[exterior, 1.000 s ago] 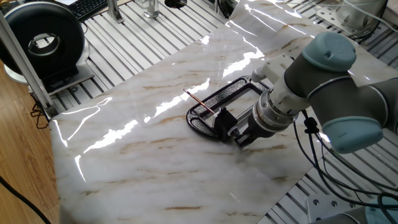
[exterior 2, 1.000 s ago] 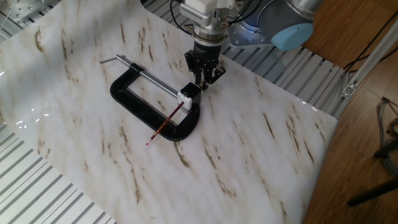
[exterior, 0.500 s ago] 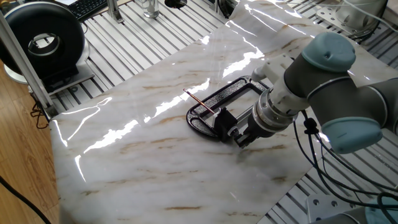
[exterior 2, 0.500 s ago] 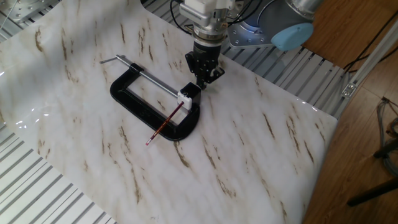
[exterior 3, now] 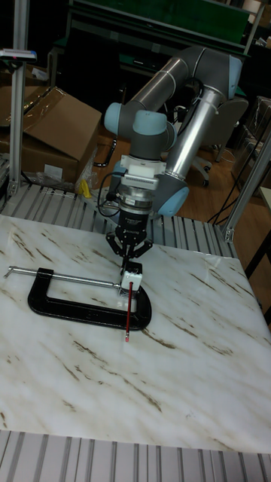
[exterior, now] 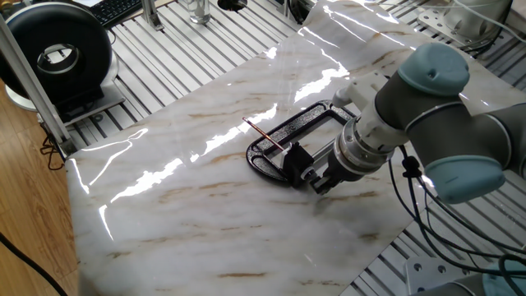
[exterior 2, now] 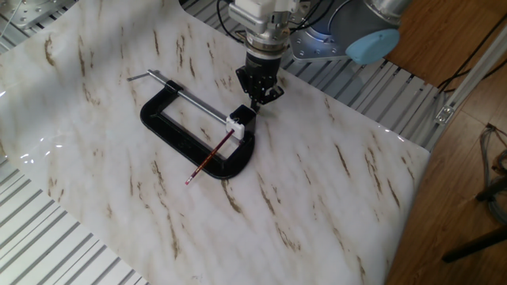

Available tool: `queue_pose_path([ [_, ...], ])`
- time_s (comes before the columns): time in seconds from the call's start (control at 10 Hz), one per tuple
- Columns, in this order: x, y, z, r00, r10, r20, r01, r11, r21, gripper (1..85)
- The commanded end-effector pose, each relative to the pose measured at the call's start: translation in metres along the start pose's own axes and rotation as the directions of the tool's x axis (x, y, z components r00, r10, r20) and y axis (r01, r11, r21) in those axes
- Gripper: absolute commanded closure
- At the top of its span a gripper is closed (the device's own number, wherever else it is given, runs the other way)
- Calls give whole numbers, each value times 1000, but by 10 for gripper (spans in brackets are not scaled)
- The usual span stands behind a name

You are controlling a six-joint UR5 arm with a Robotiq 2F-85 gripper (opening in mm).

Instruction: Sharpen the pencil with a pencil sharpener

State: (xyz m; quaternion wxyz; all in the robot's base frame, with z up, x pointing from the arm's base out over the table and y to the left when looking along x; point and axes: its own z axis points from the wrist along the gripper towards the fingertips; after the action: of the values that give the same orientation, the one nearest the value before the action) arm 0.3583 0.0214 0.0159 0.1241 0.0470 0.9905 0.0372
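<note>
The pencil (exterior 2: 210, 158) is a thin reddish-brown stick lying across the black C-clamp's frame. Its far end is in the pencil sharpener (exterior 2: 242, 120), a small black block with a white face, which sits at the clamp's screw end. The pencil (exterior: 265, 136) (exterior 3: 129, 312) and sharpener (exterior: 294, 159) (exterior 3: 132, 277) show in all three views. My gripper (exterior 2: 256, 101) (exterior: 315, 178) (exterior 3: 129, 260) stands just behind the sharpener on the side away from the pencil. Its fingertips are drawn together there. Whether they pinch any part of the sharpener is not visible.
The large black C-clamp (exterior 2: 178, 140) lies flat on the marble sheet, its silver threaded rod (exterior 2: 190, 99) running to the sharpener. A black round device (exterior: 57, 53) stands off the sheet's far left corner. Cables hang beside my arm at the sheet's right edge.
The gripper's fingers have drawn closer together behind the sharpener. Pencil, sharpener and clamp have not moved.
</note>
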Motion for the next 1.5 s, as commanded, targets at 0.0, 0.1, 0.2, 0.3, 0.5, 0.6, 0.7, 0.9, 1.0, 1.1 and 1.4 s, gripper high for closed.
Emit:
queue_pose_path([
  [0.0,-2,-1,-2,1000,9,7,-9,1000,4,763],
  [0.1,-2,-2,-2,1000,8,7,-8,1000,7,770],
  [0.2,-2,-3,-2,1000,7,7,-7,1000,10,770],
  [0.3,-2,-5,-2,1000,5,8,-5,1000,18,773],
  [0.5,-3,-4,-2,1000,3,7,-3,1000,14,777],
  [0.6,-1,6,-2,1000,6,0,-6,1000,-21,717],
  [0.7,1,11,-2,1000,13,-9,-13,999,-41,627],
  [0.9,1,16,-4,1000,19,-23,-20,999,-41,563],
  [1.0,0,17,-6,999,22,-33,-23,999,-34,563],
  [1.1,-1,19,-8,999,26,-36,-27,999,-31,567],
  [1.4,-4,16,-7,1000,-4,-25,4,1000,-22,567],
])
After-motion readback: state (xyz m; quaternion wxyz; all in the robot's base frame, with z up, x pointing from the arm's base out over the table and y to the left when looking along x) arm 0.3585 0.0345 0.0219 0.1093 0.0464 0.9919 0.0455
